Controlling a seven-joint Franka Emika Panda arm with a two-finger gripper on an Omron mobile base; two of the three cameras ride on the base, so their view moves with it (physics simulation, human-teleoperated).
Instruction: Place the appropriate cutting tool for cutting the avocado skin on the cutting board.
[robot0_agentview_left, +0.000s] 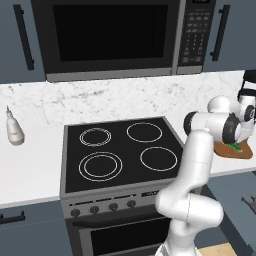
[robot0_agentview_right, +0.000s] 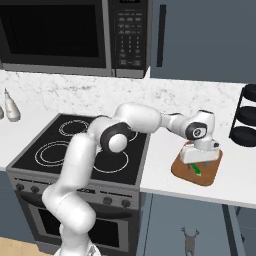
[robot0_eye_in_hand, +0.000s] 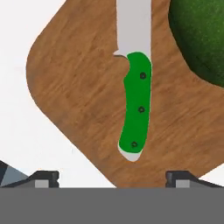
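Note:
A knife with a bright green handle (robot0_eye_in_hand: 136, 105) and a grey blade (robot0_eye_in_hand: 133, 26) lies flat on the brown wooden cutting board (robot0_eye_in_hand: 74, 78). The dark green avocado (robot0_eye_in_hand: 201, 39) rests on the board just beside the blade. My gripper (robot0_eye_in_hand: 111, 179) hovers straight above the handle's butt end, open, its two fingertips (robot0_eye_in_hand: 43, 177) spread wide with nothing between them. From the right base view the gripper (robot0_agentview_right: 199, 161) hangs low over the cutting board (robot0_agentview_right: 186, 175), where the knife handle (robot0_agentview_right: 197, 170) peeks out. In the left base view the board (robot0_agentview_left: 240, 154) is partly hidden behind my arm.
The board sits on a white counter (robot0_agentview_right: 160, 165) to the right of a black four-burner stove (robot0_agentview_left: 120, 150). A microwave (robot0_agentview_left: 110, 35) hangs above the stove. A dark round rack (robot0_agentview_right: 245, 117) stands at the far right, a pale bottle (robot0_agentview_left: 14, 129) at the far left.

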